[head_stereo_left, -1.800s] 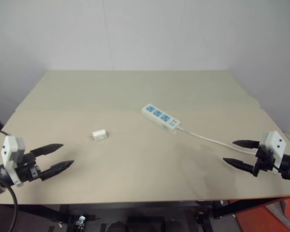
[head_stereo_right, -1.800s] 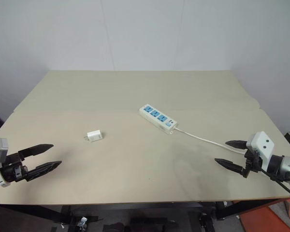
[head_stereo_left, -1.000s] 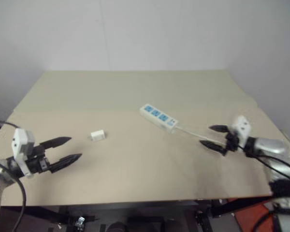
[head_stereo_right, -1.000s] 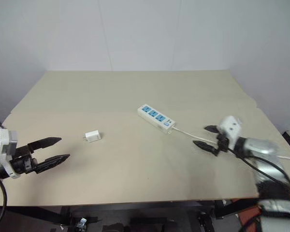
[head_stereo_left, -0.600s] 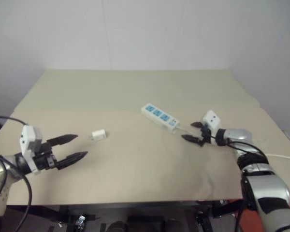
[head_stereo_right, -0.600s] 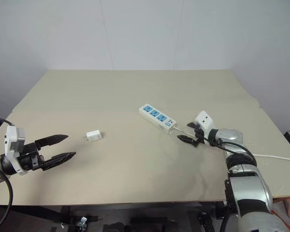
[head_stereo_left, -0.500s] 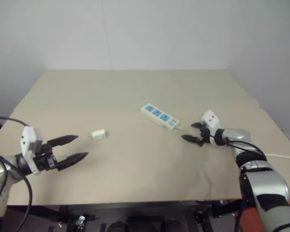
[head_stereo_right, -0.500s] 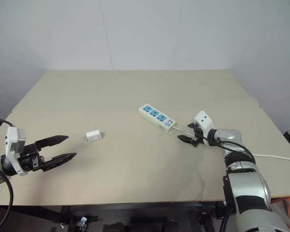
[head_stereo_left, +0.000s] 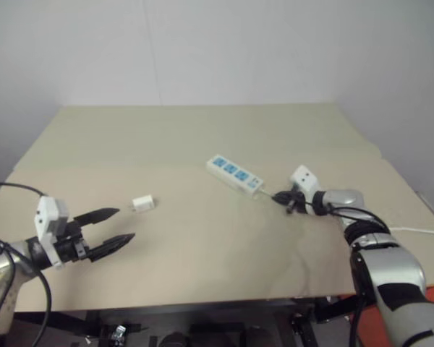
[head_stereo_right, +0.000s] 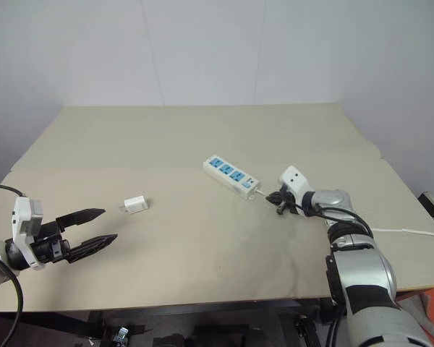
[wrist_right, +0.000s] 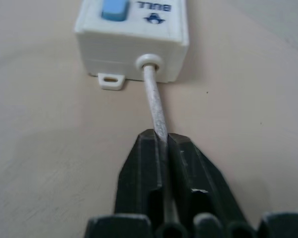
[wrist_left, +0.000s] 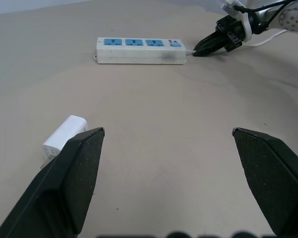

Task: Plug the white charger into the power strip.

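Right now your white charger (head_stereo_left: 142, 204) lies on the beige worktop (head_stereo_left: 202, 137), well apart from the power strip (head_stereo_left: 234, 173) on its left-claw side, untouched. Your left claw (head_stereo_left: 113, 227) hovers near the charger, nearer the worktop's front edge, fingers spread wide and empty. At the strip's switch end, your right claw (wrist_right: 161, 144) is pinched onto the thin white cable (wrist_right: 155, 108), just beside the strip's housing.
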